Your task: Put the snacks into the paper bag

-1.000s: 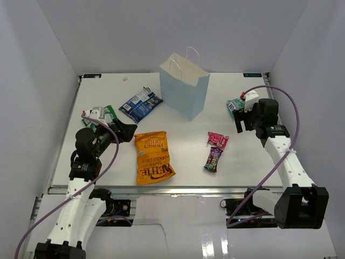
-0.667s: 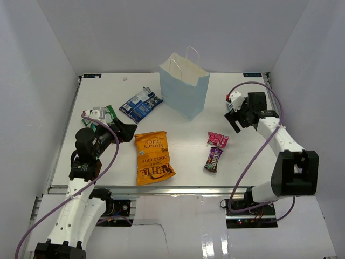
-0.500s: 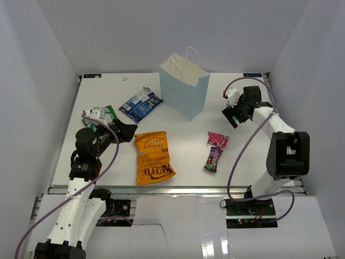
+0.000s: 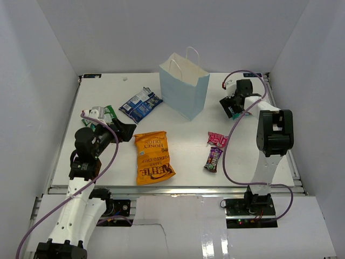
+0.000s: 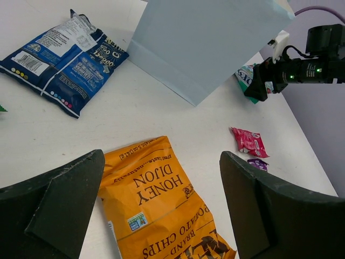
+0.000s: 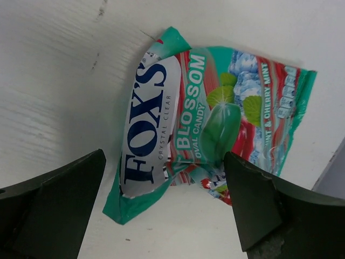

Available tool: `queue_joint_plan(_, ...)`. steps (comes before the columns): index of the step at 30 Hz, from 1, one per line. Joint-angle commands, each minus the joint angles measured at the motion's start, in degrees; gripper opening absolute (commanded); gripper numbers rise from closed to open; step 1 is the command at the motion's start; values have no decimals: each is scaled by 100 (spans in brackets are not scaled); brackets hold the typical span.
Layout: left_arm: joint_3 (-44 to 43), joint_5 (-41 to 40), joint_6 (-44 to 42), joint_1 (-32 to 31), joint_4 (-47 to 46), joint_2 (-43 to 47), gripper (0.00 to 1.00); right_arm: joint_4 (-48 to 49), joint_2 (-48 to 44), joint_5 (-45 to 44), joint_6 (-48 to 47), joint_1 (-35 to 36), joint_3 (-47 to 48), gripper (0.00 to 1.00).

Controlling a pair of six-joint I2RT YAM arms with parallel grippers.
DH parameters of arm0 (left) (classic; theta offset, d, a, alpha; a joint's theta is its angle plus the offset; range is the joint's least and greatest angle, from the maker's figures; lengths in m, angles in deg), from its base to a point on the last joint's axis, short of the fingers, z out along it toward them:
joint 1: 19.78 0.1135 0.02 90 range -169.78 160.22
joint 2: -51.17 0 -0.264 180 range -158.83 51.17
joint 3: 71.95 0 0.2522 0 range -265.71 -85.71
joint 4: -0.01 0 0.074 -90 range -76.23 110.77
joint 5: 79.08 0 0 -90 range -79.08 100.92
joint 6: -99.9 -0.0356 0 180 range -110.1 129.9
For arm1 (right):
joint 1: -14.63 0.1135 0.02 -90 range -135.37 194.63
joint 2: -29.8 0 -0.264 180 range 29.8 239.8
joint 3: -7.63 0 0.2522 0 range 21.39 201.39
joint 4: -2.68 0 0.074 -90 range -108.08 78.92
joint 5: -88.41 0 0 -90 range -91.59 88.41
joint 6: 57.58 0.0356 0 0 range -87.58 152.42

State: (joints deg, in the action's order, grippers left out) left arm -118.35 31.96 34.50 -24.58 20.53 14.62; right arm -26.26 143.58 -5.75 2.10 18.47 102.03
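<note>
The light blue paper bag [image 4: 185,86] stands upright at the back middle, also in the left wrist view [image 5: 210,38]. The orange chip bag [image 4: 153,157] lies flat at the front; my open left gripper [image 4: 125,131] hovers over its top edge [image 5: 161,199], empty. The blue chip bag [image 4: 140,104] and green packet [image 4: 105,114] lie at the left. The pink packet [image 4: 218,140] and purple candy pack [image 4: 213,158] lie right of centre. My right gripper [image 4: 229,103] is open just above the teal-green packet [image 6: 205,129], jaws on either side, not touching it.
White walls close the table on three sides. The right arm's cable loops above the table's right side [image 4: 237,135]. The right arm stretches far back beside the bag's right side. The table's near edge [image 4: 172,189] runs by the arm bases.
My right arm has swung back and left, bringing its gripper over the teal-green packet next to the bag. The left arm and all other packets have not moved.
</note>
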Motion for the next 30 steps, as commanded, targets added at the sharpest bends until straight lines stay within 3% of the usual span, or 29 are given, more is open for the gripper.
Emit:
queue_joint_plan(1, -190, 120, -69, 75, -175, 26, 98, 305, 127, -410, 229, 21, 110, 95)
queue_joint_plan(4, -190, 199, -52, 102, -202, -9, 98, 331, 197, -375, 246, 12, 22, 79)
queue_joint_plan(8, -181, 225, -43, 111, -211, -27, 98, 305, 40, -296, 325, 21, -241, 31)
queue_joint_plan(12, -190, 252, -43, 119, -219, -9, 98, 323, -373, -208, 369, 12, -566, 12)
queue_joint_plan(17, -181, 269, -43, 119, -228, 8, 98, 191, -1539, 354, 754, -137, -927, 8)
queue_joint_plan(21, -172, 278, -34, 128, -237, 17, 98, -72, -2692, 1775, 1177, -313, -954, 8)
queue_joint_plan(26, -172, 278, -34, 119, -237, -1, 98, -468, -3694, 2858, 1801, -313, -201, 8)
queue_joint_plan(30, -163, 252, -43, 119, -228, -18, 98, -390, -3732, 4050, 2521, -313, 775, 8)
